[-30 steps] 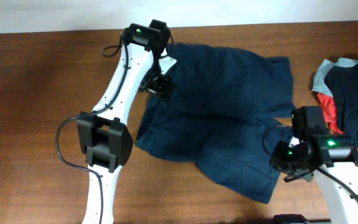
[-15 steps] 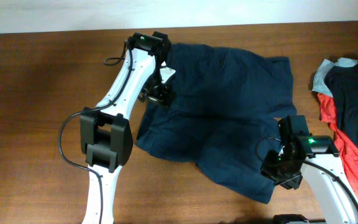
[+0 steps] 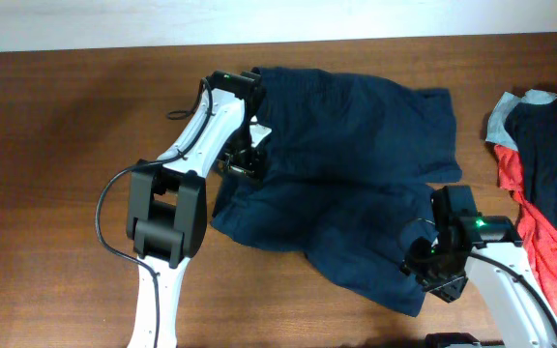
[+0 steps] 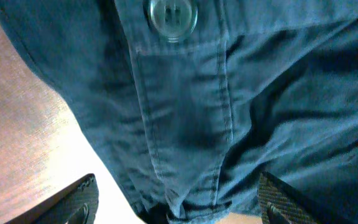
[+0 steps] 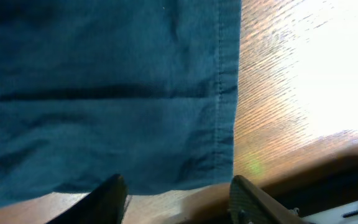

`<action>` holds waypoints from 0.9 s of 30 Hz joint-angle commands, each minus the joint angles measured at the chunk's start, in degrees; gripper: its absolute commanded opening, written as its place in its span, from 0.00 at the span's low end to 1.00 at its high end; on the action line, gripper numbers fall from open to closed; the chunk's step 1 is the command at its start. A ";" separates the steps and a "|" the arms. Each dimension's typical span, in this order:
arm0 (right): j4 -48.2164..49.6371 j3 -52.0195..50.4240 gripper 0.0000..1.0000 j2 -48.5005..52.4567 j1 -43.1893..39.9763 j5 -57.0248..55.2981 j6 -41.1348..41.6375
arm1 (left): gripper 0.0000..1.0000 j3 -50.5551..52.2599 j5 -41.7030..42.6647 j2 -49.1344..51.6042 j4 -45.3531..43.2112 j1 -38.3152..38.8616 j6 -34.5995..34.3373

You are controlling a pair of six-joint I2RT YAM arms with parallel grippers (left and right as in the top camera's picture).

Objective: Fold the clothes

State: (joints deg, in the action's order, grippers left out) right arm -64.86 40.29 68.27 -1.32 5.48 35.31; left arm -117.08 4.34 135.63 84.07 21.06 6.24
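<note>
One pair navy shorts (image 3: pixel 356 145), stitched hems, wood-grain table (image 3: pixel 66 145)

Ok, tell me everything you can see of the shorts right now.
The shorts are dark navy cloth, unfolded and creased on the wooden table. The open left gripper straddles the stitched fly near a clear waistband button; the open right gripper straddles one leg's stitched hem. Whether either touches the cloth is unclear.

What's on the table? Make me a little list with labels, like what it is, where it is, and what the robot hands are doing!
clothes: navy shorts, spread out on the table, not folded
left gripper: open, over the waistband below the button
right gripper: open, at a leg hem
pile: red, grey and navy clothes, far right
</note>
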 commanded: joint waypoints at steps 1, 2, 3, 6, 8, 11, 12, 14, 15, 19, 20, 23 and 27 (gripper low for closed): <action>1.03 -2.03 0.62 -0.02 -0.26 -0.22 1.44 | 0.79 0.52 1.79 -1.92 1.90 0.26 -2.36; 1.53 -2.49 0.64 -0.02 -0.26 -0.33 1.44 | 0.77 0.52 2.75 -2.27 2.34 0.61 -2.36; 1.86 -2.73 0.68 0.00 -0.26 -0.39 1.42 | 0.75 0.52 3.41 -2.95 2.84 0.94 -2.36; 1.77 -2.78 0.72 0.00 -0.76 -1.07 1.36 | 0.75 0.52 3.10 -5.75 3.41 1.84 -2.93; 1.60 -2.78 0.72 0.15 -2.08 -0.57 0.94 | 0.75 0.52 2.25 -8.15 3.43 2.08 -3.80; 1.90 -2.78 0.72 1.01 -4.90 1.20 -1.29 | 0.75 0.90 1.88 -11.32 4.22 2.10 -4.76; 2.10 -2.73 0.72 1.46 -5.95 2.19 -2.58 | 0.75 1.46 1.86 -11.98 4.46 2.10 -5.01; 2.47 -2.73 0.72 2.64 -8.09 4.24 -5.14 | 0.75 3.50 1.84 -12.96 4.31 2.10 -5.42; 2.62 -2.73 0.72 3.39 -9.11 4.96 -6.21 | 0.75 5.18 1.88 -13.49 4.04 2.16 -5.49; 3.28 -2.69 0.72 6.73 -11.76 5.97 -8.15 | 0.72 13.99 1.57 -17.70 -0.57 2.27 -6.80; 3.50 -2.69 0.72 7.32 -11.89 5.97 -8.59 | 0.72 16.74 0.26 -19.80 -2.99 2.25 -8.31; 3.82 -2.69 0.71 8.09 -11.82 5.92 -8.96 | 0.79 24.04 -5.79 -26.12 -10.47 2.08 -12.04; 3.30 -2.69 0.71 8.07 -11.82 6.71 -8.94 | 0.92 29.66 -6.97 -29.92 -17.99 1.92 -12.07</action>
State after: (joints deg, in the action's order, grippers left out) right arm -61.14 37.67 76.20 -12.71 10.74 27.16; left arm -89.43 0.27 110.24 68.25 23.29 -3.73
